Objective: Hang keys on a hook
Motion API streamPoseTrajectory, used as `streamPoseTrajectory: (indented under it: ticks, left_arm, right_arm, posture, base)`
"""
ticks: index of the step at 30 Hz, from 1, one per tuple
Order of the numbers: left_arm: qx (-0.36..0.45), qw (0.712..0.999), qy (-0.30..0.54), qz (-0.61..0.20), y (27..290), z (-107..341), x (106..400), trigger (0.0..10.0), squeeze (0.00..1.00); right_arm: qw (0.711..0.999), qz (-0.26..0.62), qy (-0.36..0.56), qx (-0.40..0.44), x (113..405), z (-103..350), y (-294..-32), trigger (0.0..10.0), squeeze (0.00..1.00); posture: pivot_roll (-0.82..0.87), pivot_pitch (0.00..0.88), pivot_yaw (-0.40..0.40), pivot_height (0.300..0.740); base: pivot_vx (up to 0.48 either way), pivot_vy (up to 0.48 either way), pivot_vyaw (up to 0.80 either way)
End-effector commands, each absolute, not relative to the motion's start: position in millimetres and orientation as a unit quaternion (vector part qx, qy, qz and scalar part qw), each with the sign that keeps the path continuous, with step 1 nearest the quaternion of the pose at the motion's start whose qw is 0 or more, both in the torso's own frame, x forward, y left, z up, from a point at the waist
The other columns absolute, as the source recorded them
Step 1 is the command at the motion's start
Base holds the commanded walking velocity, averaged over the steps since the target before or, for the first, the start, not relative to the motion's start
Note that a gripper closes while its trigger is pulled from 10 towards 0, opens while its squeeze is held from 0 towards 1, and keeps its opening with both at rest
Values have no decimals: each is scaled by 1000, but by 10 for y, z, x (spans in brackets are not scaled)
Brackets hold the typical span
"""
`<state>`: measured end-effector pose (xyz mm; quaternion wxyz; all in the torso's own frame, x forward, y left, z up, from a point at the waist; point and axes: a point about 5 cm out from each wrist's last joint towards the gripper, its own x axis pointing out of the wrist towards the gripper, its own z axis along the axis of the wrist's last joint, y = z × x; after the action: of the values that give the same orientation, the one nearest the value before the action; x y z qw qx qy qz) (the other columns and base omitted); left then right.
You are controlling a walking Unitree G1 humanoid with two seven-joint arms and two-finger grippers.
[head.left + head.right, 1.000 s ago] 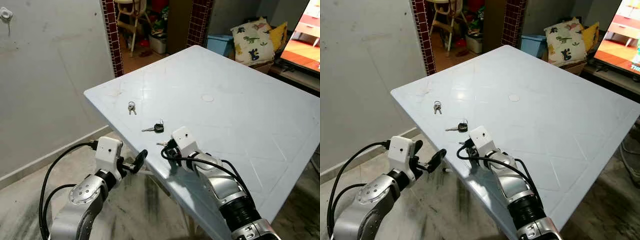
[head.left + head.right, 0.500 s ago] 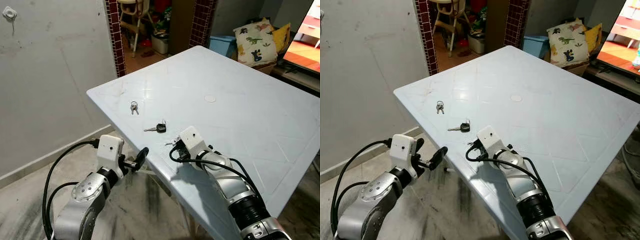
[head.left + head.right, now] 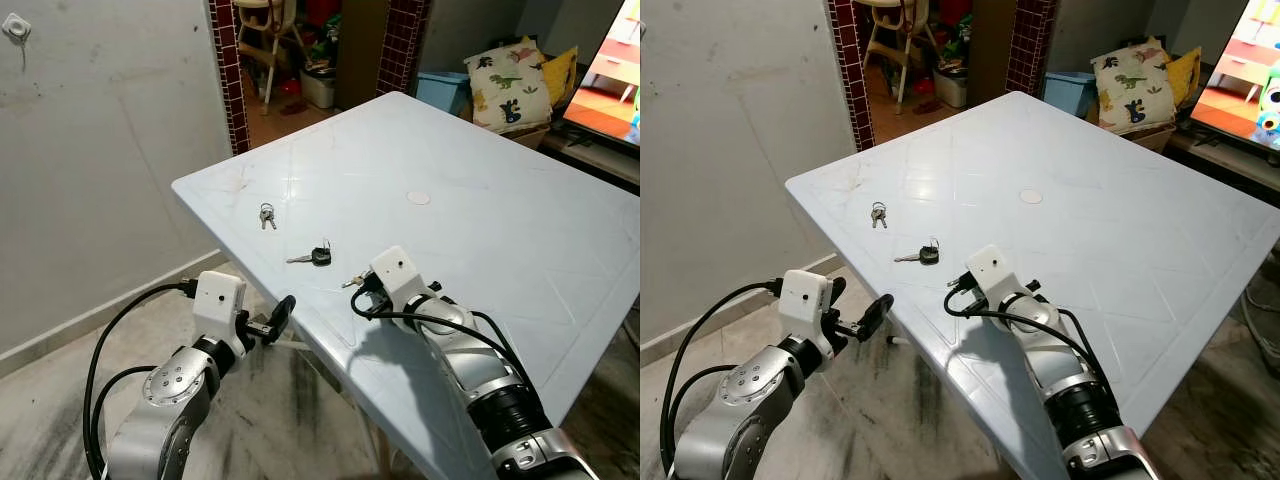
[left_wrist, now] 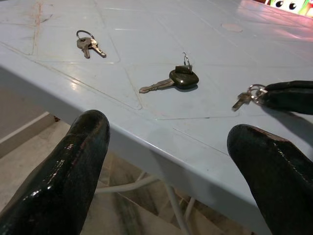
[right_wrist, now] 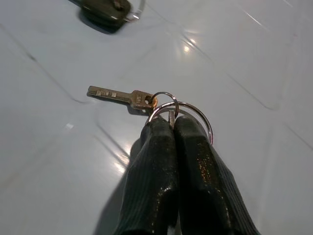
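My right gripper (image 5: 168,125) is shut on a silver key ring (image 5: 195,112) that carries one brass key (image 5: 120,94). It is low over the white table (image 3: 480,230) near the front edge, and the key trails at the surface. The same gripper (image 3: 356,282) is just right of a black-headed key (image 3: 318,256). A small pair of keys (image 3: 266,215) lies further left. My left gripper (image 4: 168,132) is open and holds nothing, just in front of the table edge. A white hook (image 3: 14,26) is on the wall at the far left.
The grey wall (image 3: 110,150) stands left of the table, with a tiled doorway (image 3: 225,70) and a room behind it. A dinosaur-print cushion (image 3: 505,85) and a blue bin (image 3: 443,88) lie beyond the table. A lit screen (image 3: 615,75) is at the right.
My right gripper has shifted a little right and inward from the table edge, still shut on the key ring. The left gripper stays open in front of the edge. The camera shifted slightly.
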<state>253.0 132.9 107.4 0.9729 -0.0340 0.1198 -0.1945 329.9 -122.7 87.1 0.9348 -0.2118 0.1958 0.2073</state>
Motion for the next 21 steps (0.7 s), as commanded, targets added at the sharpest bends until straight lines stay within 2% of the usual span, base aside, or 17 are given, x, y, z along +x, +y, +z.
streamPoseTrajectory:
  ticks: [1,9,21]
  left_arm:
    - [-29,973,119,-198,1335,1081,2541,10000,0]
    - [-24,973,116,-200,1323,1089,2560,10000,0]
    - [-26,972,115,-202,1302,1083,2561,10000,0]
  right_arm:
    - [935,181,219,-214,3287,797,-1381,0,0]
    - [962,145,136,-186,3439,1111,-1374,0,0]
    - [984,137,29,-109,3536,1493,-1282,0,0]
  posture:
    - [76,0,-12,740]
    - [75,0,-6,740]
    - [73,0,-11,740]
  base:
    - [0,0,0]
    - [0,0,0]
    - [0,0,0]
